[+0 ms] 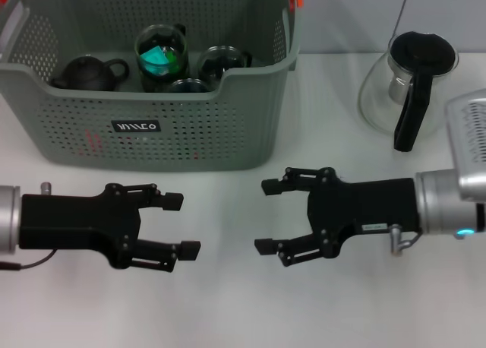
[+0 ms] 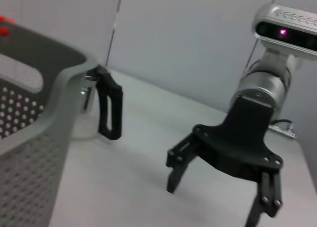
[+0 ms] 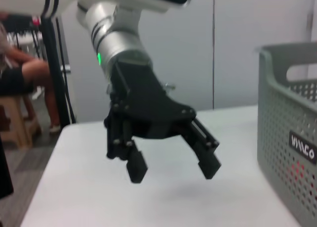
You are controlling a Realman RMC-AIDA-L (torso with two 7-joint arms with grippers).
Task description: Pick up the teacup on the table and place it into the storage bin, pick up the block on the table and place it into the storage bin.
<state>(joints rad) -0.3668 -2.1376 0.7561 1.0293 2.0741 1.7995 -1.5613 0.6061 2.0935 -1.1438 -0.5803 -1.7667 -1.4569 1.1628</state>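
The grey-green perforated storage bin (image 1: 190, 135) stands at the back left of the white table. Inside it a glass teacup (image 1: 176, 40) stands upright with a green block (image 1: 157, 58) in it. My left gripper (image 1: 184, 225) hovers open and empty in front of the bin, above the table. My right gripper (image 1: 265, 216) faces it from the right, also open and empty. The left wrist view shows the right gripper (image 2: 213, 207) and the bin's corner (image 2: 29, 152). The right wrist view shows the left gripper (image 3: 173, 170) beside the bin (image 3: 285, 123).
A black teapot (image 1: 87, 73) and two more glass cups (image 1: 222, 61) (image 1: 187, 85) also lie in the bin. A glass carafe (image 1: 410, 82) with a black lid and handle stands at the back right, its handle (image 2: 110, 110) just past the bin's corner.
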